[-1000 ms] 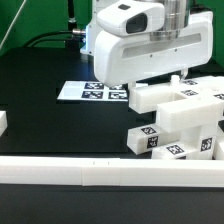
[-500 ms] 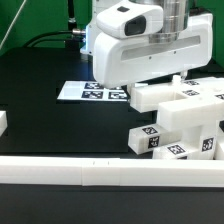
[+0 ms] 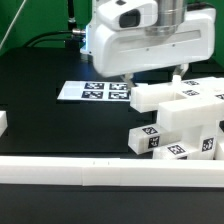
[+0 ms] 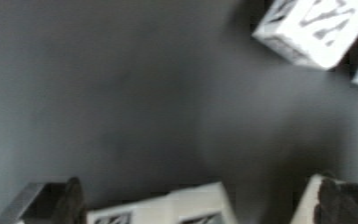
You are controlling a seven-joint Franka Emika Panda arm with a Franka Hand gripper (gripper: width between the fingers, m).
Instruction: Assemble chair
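The chair's white pieces with black-and-white tags are piled at the exterior view's right: a long bar (image 3: 162, 96) on top, a big block (image 3: 196, 116) under it, and tagged pieces (image 3: 150, 140) in front. My gripper (image 3: 152, 78) hangs just above the long bar, open and empty. In the wrist view my gripper (image 4: 197, 205) has its dark fingers (image 4: 51, 200) wide apart, with a tagged white piece (image 4: 167, 205) between them, and I cannot tell whether they touch it. Another tagged piece (image 4: 309, 30) lies further off.
The marker board (image 3: 92, 91) lies flat on the black table to the exterior view's left of the pile. A long low white rail (image 3: 110, 172) runs along the front. A small white block (image 3: 3, 122) sits at the far left edge. Cables run behind the arm.
My gripper has moved a little on the level above the long bar. The chair pieces have not moved.
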